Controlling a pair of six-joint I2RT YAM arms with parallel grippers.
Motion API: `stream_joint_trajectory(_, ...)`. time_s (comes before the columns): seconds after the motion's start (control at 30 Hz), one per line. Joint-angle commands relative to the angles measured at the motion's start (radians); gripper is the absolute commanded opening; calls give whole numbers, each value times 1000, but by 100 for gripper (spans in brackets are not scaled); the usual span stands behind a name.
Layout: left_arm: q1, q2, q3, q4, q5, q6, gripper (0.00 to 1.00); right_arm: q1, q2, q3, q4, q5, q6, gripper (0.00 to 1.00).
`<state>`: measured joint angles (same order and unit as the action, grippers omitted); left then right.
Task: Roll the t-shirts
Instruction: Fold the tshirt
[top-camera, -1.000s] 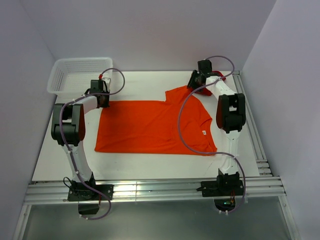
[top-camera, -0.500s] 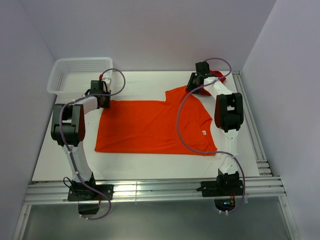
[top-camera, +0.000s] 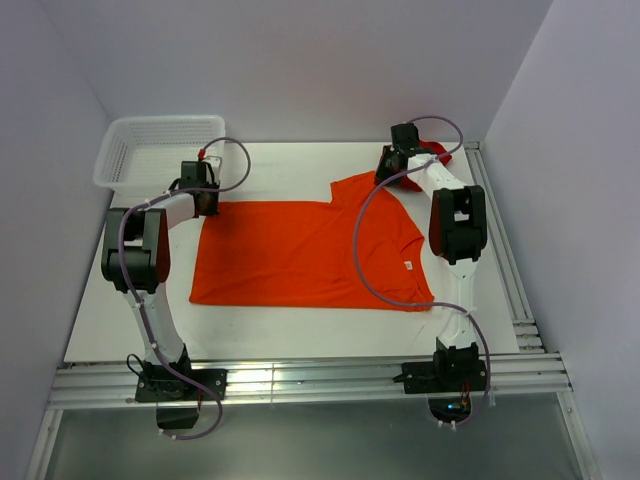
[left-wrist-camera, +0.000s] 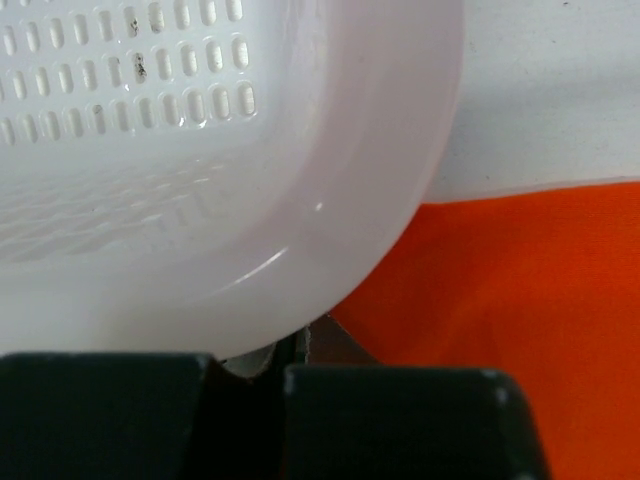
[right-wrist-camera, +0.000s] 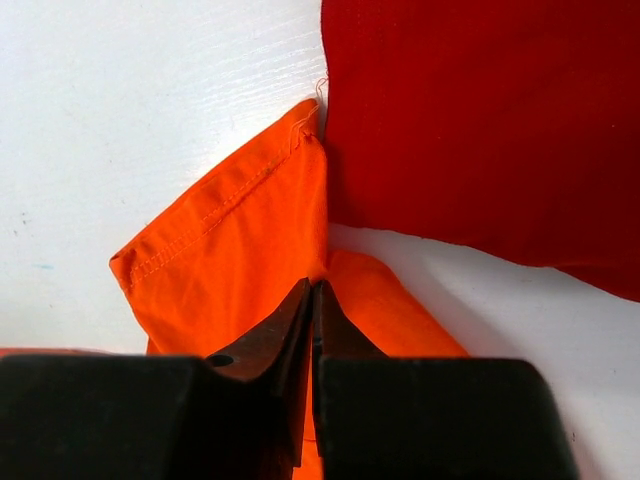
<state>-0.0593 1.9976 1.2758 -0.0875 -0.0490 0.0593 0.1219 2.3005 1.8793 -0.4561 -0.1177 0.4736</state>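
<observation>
Now we are clamping our right gripper on the orange t-shirt, red cloth beyond its tips; we cannot tell for our left gripper.

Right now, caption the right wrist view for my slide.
Right gripper closed on the orange t-shirt sleeve, a red cloth beside it on the white table.

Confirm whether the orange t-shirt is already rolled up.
No, the orange t-shirt lies spread flat on the table.
</observation>
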Motion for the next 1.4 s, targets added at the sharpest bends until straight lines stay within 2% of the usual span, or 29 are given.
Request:
stream_joint_trajectory(0.0,4,-43,16,28,24,-3,0,7,-42,0,31,10,-13,5)
stream_joint_trajectory(0.47,4,-160,-55,71,41,25,0,18,-216,-129,80,36,-7,0)
stream_joint_trajectory(0.93,21,-243,-138,72,152,99,0,36,-493,-492,165,93,45,0)
stream_joint_trajectory(1.37,56,-305,-234,71,282,143,0,76,-679,-727,146,211,95,0)
